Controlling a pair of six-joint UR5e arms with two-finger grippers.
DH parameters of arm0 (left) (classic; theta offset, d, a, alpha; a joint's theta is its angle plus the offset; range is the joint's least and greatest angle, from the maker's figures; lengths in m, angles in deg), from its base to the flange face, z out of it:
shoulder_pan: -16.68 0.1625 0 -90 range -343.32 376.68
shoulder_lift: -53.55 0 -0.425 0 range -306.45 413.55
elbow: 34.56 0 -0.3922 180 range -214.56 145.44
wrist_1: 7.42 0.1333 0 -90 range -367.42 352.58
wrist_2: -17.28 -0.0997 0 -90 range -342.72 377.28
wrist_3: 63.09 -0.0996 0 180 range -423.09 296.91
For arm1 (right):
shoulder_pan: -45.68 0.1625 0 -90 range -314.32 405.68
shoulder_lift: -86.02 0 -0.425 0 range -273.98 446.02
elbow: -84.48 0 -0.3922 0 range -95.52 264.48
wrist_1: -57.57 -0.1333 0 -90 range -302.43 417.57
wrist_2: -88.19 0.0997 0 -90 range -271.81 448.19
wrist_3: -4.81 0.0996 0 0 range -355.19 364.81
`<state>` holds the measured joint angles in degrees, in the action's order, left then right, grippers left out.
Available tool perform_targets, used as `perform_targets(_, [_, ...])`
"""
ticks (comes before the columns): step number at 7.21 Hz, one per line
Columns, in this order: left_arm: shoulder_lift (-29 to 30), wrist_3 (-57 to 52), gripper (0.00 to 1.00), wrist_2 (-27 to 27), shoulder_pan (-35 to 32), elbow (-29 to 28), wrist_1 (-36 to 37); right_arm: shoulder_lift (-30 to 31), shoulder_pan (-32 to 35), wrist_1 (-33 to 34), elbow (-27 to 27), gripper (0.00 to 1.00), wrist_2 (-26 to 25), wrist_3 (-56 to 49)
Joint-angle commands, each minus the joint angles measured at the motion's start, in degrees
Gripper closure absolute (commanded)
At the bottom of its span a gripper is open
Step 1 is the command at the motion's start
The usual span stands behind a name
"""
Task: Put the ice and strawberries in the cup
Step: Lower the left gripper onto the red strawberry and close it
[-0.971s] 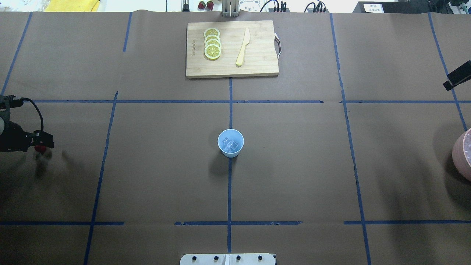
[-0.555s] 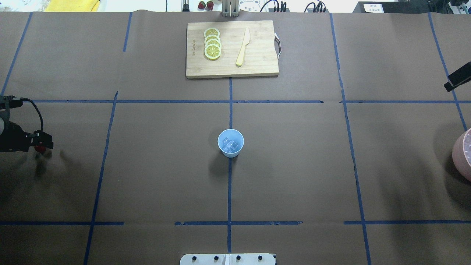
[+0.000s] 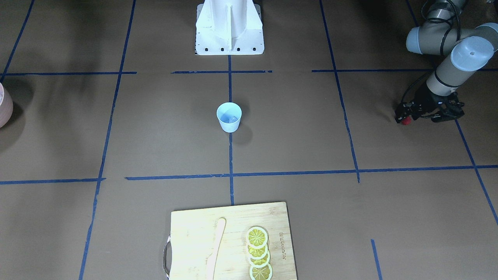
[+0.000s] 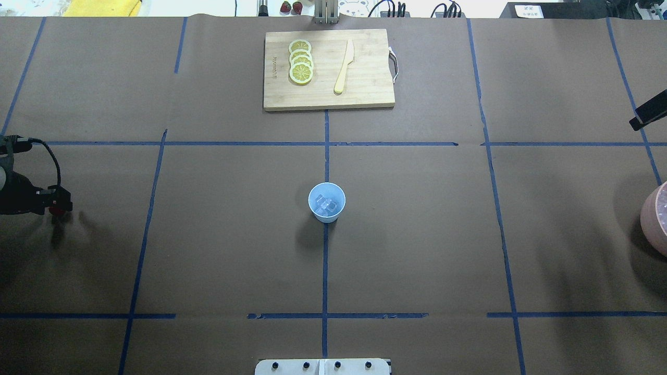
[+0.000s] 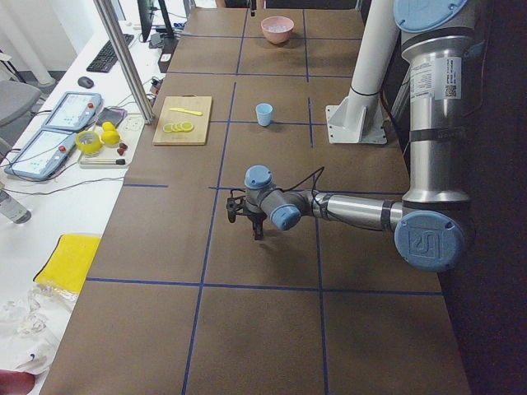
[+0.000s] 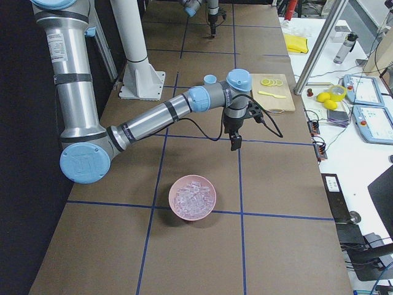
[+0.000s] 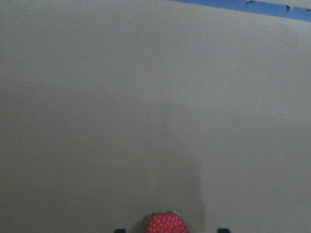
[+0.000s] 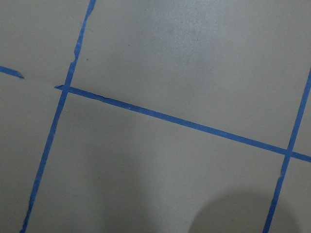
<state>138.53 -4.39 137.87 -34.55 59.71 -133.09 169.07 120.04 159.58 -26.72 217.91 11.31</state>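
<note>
While the cup [image 3: 229, 117] stands mid-table in the front view, the left gripper [image 3: 404, 118] at its 3 o'clock is closing on the strawberry [image 3: 405, 121]. From overhead, ice [image 4: 326, 206] lies inside the cup. In the right side view, I cannot tell if the right gripper [image 6: 234, 144] is apart or together.

The table [image 4: 208, 234] is covered in brown paper, marked into large rectangles by lines of blue tape [image 4: 325, 271]. The pale blue cup [image 4: 326, 202] stands upright at the middle, on a tape line. Beyond the cup, away from the robot, a wooden cutting board [image 4: 365, 78] lies flat. Well off to the cup's right sits a pink bowl [image 6: 173, 200]. On the cup's robot side stands the white base [image 3: 229, 27].
</note>
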Motion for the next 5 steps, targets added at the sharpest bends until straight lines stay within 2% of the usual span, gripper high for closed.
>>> perform_targets(1, [-0.16,0.01,0.43,0.0,-0.1,0.04,-0.01,0.09,0.0,-0.15,0.1,0.0,0.0,0.01])
perform_targets(5, [-0.08,-0.08,0.44,-0.09,-0.1,0.04,0.08,0.09,0.0,-0.32,0.45,0.0,0.0,0.01])
